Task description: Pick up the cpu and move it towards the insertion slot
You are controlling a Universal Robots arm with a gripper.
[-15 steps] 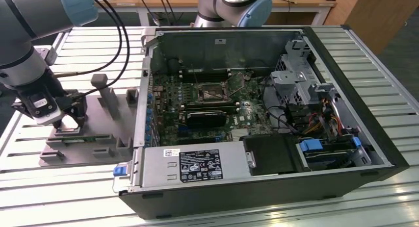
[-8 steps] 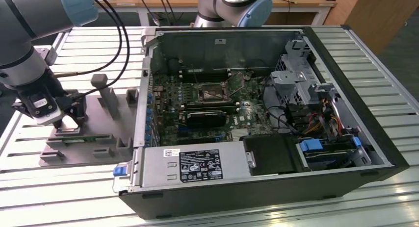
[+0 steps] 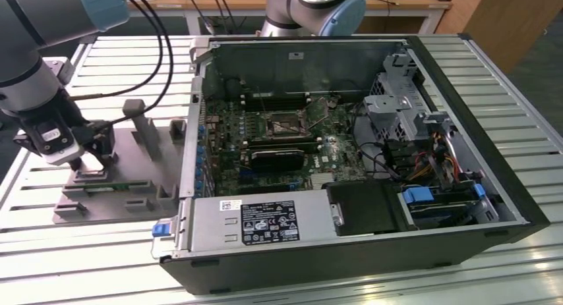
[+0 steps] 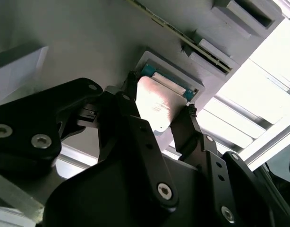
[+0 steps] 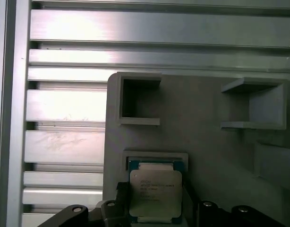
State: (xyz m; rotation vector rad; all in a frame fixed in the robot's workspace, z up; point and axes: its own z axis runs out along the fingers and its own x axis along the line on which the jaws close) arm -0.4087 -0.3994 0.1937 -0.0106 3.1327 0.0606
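In the exterior view the arm stood at the exterior view's left, its tip lowered onto a grey tray that lay on the slatted surface just beside the open computer case. A green memory stick lay on the tray's near side. The socket sat on the board inside the case, well apart from the arm and bare. In the second wrist view the fingers stood on either side of the chip, each tip against one of its opposite edges, so they looked clenched on it. The chip's silver top faced the camera, and the chip lay in its pale pocket on the tray. In the first wrist view the chip sat square within the pocket's walls, dark fingertips tight to both sides. It did not look raised. Judged from this, the step in hand was the pick itself: hold taken, lift not yet made, and the whole carry to the socket left to do. The next move would call for a straight, level rise clear of the pocket walls without the thin chip tilting or slipping, then enough height to pass over the case's left wall.
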